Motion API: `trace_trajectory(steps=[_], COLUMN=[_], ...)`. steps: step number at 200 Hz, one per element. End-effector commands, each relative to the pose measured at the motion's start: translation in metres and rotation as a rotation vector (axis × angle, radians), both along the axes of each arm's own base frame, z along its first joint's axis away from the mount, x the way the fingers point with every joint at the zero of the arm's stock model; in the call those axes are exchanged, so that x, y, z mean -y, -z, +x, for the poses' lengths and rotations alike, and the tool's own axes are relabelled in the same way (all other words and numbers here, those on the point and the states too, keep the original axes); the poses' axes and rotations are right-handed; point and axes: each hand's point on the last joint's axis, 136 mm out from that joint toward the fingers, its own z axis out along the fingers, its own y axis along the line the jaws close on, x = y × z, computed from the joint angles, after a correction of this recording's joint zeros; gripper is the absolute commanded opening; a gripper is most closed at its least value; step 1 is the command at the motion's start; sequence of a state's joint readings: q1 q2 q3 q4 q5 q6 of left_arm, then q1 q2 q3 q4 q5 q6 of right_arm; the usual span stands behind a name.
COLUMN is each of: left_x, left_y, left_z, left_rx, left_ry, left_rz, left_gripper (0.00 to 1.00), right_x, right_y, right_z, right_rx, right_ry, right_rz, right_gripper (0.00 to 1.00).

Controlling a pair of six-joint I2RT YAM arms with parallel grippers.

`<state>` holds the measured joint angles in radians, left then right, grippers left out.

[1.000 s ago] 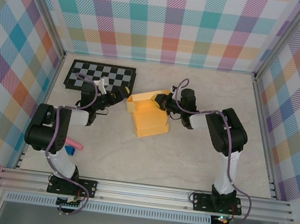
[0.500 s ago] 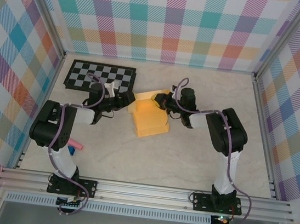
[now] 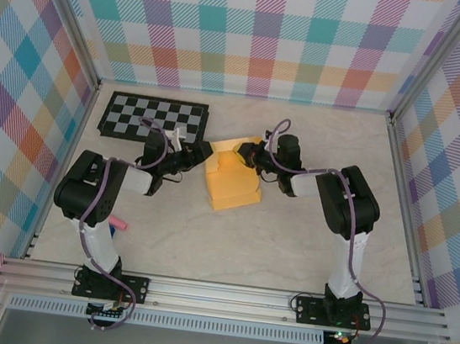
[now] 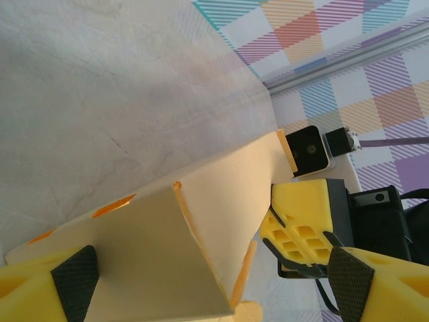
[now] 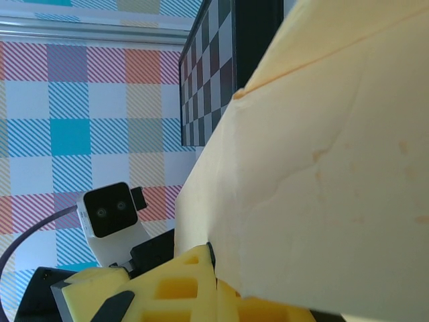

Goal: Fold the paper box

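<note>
both arms meet at centre frame in the top view. the right gripper (image 3: 249,154) is pinched shut on the upper edge of the box (image 3: 232,185), seemingly to anchor it; the left gripper (image 3: 195,157) stands wide open astride its raised left flap, likely ready to fold it inward.

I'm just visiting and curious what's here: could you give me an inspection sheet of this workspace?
Surface: pale marbled table.
Job's things: yellow-orange paper box, partly folded, mid-table.
Clutter: checkerboard at far left; small pink piece at near left.
Grippers: left gripper open, straddling a box flap; right gripper shut on the box's far-right corner.
Cables: purple cables run along both arms.
Surroundings: plaid walls, metal frame.
</note>
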<state>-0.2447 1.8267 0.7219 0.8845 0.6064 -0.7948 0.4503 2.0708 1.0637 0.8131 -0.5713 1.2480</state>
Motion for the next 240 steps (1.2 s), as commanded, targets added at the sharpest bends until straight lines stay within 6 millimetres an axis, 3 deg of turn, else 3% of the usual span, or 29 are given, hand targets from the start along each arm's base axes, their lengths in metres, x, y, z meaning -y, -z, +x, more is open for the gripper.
trace_trajectory(steps=[1, 80, 129, 163, 212, 240], left_x=[0.017, 0.023, 0.025, 0.025, 0.028, 0.029], left_y=[-0.017, -0.001, 0.017, 0.021, 0.021, 0.023], left_z=[-0.005, -0.032, -0.043, -0.035, -0.029, -0.022], left_rx=[0.100, 0.340, 0.409, 0.429, 0.491, 0.488], left_ry=[0.040, 0.270, 0.329, 0.274, 0.218, 0.187], left_rz=[-0.044, 0.334, 0.440, 0.558, 0.702, 0.738], left_gripper=[0.90, 0.90, 0.75, 0.67, 0.67, 0.60], right_x=[-0.008, -0.008, -0.009, -0.009, -0.010, -0.015], right_y=[0.002, 0.001, -0.004, -0.006, -0.010, -0.010], right_z=[-0.008, -0.009, -0.007, -0.007, -0.010, -0.013], right_rx=[-0.008, -0.009, -0.016, -0.017, -0.012, -0.013], right_ry=[-0.037, -0.036, -0.029, -0.026, -0.022, -0.029], right_rz=[-0.019, -0.021, 0.006, 0.009, 0.010, 0.008], right_gripper=[0.00, 0.00, 0.00, 0.00, 0.00, 0.00])
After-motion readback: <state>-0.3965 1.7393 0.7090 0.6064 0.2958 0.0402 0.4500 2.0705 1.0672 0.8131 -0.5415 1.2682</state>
